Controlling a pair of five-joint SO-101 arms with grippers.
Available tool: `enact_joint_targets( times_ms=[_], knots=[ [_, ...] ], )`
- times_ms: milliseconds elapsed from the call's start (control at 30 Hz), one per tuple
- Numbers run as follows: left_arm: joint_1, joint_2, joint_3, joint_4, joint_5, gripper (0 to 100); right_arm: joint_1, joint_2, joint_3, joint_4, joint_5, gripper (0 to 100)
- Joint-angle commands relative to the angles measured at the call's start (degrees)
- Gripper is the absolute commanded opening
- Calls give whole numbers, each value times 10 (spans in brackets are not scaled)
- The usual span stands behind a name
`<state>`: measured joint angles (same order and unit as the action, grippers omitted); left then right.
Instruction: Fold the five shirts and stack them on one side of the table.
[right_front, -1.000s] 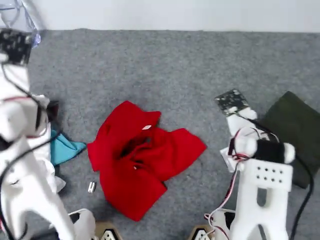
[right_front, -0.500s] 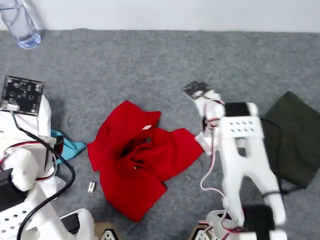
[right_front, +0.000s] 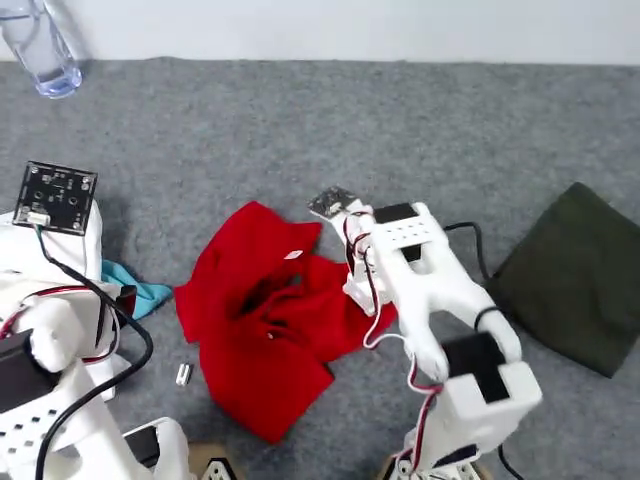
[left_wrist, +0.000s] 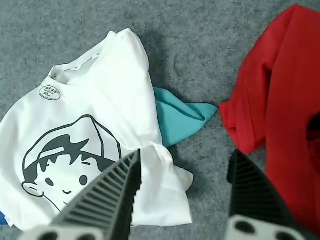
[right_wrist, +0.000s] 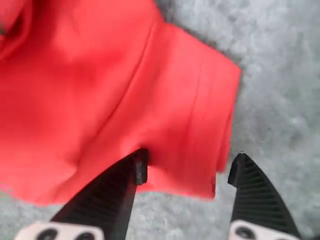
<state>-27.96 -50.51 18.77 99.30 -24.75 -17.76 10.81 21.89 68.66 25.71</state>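
Right hand (right_wrist: 190, 162) swung over red shirt (right_front: 265, 320), spread apart | left hand (left_wrist: 185, 167) apart over white shirt (left_wrist: 75, 150); teal shirt (left_wrist: 180, 120) beside

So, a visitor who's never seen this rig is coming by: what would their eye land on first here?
The crumpled red shirt in the middle of the grey table dominates, with the right gripper open over one sleeve's edge. At the left a white shirt with a cartoon face lies over a teal cloth, and a dark green shirt lies flat at the far right.
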Motion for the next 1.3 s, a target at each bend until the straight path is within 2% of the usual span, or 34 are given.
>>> enact_joint_targets(
  times_ms=[0,100,167,300,567,1067,1200,1267],
  knots=[
    [-3,-4,-1,11,-2,268,-4,12,-37,-10,11,177],
    [-3,-4,-1,11,-2,268,-1,15,-73,32,65,0],
    [-3,-4,-1,11,-1,268,13,10,-112,93,85,30],
    [-3,-4,-1,11,-1,268,58,-28,-215,195,98,9],
    [-3,-4,-1,11,-3,268,109,-110,-403,342,183,9],
    [-1,-4,-1,11,-27,268,236,-306,-429,336,276,9],
    [-1,-4,-1,11,-27,268,243,-309,-425,253,271,9],
    [-2,-4,-1,11,-27,268,260,-280,-411,208,245,18]
  ],
)
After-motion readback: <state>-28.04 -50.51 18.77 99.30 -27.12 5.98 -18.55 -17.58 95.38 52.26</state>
